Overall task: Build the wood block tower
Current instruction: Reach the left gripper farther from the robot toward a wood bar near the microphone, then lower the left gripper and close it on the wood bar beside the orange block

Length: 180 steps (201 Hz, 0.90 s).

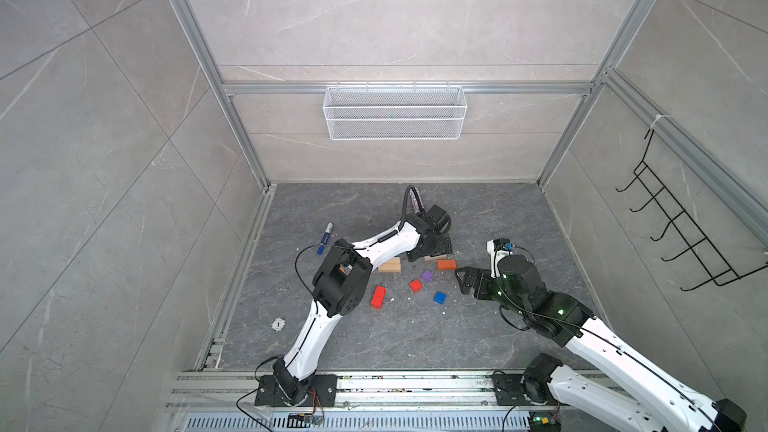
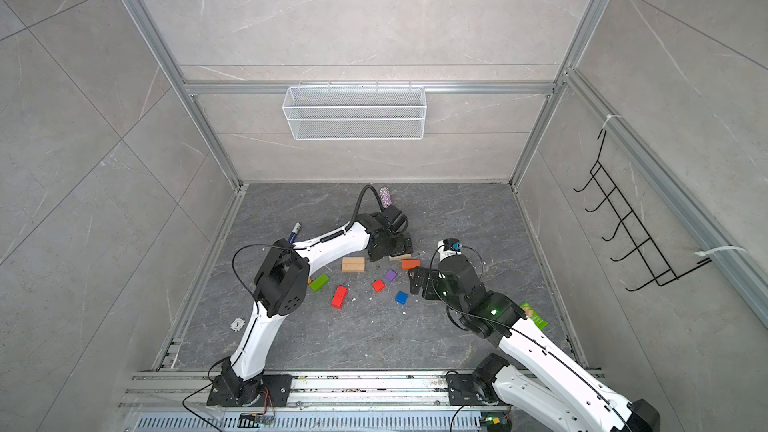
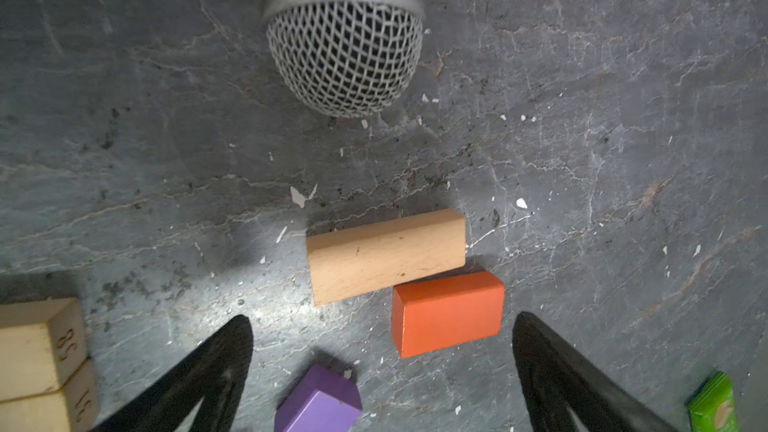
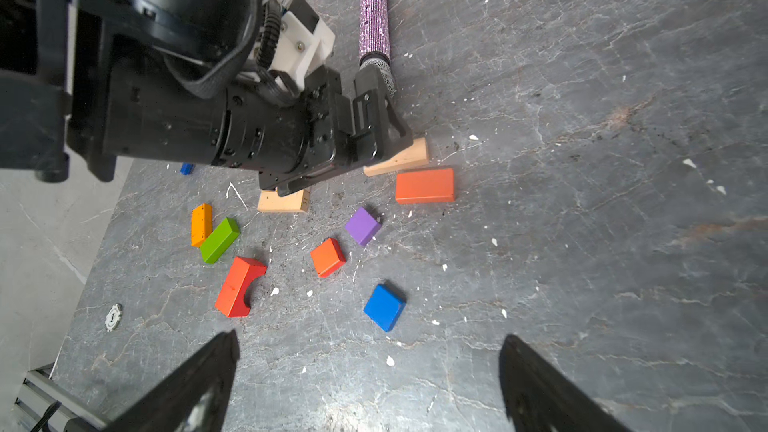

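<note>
No tower is in view; the wood blocks lie loose on the dark stone floor. My left gripper [image 1: 432,249] hovers open over a tan block [image 3: 386,255] and an orange block [image 3: 448,313], with a purple cube [image 3: 320,401] between its fingers' bases. Two tan blocks [image 1: 390,265] sit pressed together just left of it. A red cube [image 1: 415,285], a blue cube [image 4: 384,307], a red arch block [image 4: 240,286], a green block [image 4: 220,240] and a yellow-orange block [image 4: 201,224] lie nearer the front. My right gripper [image 4: 370,340] is open and empty, right of the blue cube.
A glittery purple microphone [image 4: 374,6] lies behind the left gripper. A blue marker [image 1: 325,238] is at the left, a white token [image 1: 278,324] front left, and a green snack packet [image 2: 536,315] beside the right arm. A wire basket [image 1: 395,112] hangs on the back wall.
</note>
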Each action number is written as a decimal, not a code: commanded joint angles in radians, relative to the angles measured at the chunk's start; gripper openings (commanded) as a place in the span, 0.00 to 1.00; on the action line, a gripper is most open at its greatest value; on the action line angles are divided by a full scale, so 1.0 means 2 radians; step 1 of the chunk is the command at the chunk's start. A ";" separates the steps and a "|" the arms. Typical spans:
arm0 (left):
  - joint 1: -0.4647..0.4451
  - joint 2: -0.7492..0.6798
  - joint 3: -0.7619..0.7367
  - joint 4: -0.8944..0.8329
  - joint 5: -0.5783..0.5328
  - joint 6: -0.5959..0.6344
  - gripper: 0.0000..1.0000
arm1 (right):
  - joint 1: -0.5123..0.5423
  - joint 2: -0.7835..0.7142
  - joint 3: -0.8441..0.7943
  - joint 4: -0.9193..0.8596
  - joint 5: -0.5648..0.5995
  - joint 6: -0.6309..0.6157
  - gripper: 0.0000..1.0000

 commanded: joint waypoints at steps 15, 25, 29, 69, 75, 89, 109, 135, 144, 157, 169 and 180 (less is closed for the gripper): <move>-0.001 0.023 0.028 0.005 0.003 -0.018 0.98 | -0.002 -0.002 0.005 -0.021 -0.001 -0.004 0.99; 0.000 0.025 0.034 -0.003 -0.002 -0.020 0.98 | -0.002 -0.003 0.007 -0.024 -0.001 -0.006 0.99; -0.001 0.024 0.036 -0.007 -0.005 -0.020 0.98 | -0.002 -0.004 0.007 -0.024 -0.001 -0.005 0.99; -0.002 0.054 0.049 -0.022 -0.024 -0.021 0.98 | -0.002 -0.010 0.003 -0.024 -0.001 -0.005 0.99; -0.002 0.056 0.051 -0.020 -0.024 -0.022 0.98 | -0.002 -0.011 0.002 -0.024 -0.001 -0.005 0.99; -0.003 0.065 0.059 -0.020 -0.023 -0.024 0.98 | -0.002 -0.013 0.002 -0.027 0.001 -0.006 0.99; -0.006 0.073 0.066 -0.021 -0.023 -0.026 0.96 | -0.002 -0.015 0.004 -0.034 0.001 -0.007 0.99; -0.006 0.076 0.070 -0.032 -0.031 -0.024 0.95 | -0.002 -0.019 0.000 -0.034 0.006 -0.007 0.99; -0.007 0.074 0.069 -0.037 -0.034 -0.022 0.95 | -0.002 -0.017 -0.003 -0.032 0.010 -0.009 0.99; -0.007 0.068 0.069 -0.042 -0.042 -0.016 0.95 | -0.001 -0.006 0.001 -0.035 0.017 -0.013 0.99; -0.007 0.065 0.068 -0.047 -0.050 -0.011 0.95 | -0.002 0.006 0.010 -0.042 0.023 -0.017 0.99; -0.007 0.064 0.072 -0.051 -0.053 -0.008 0.94 | -0.001 0.017 0.017 -0.044 0.025 -0.021 0.99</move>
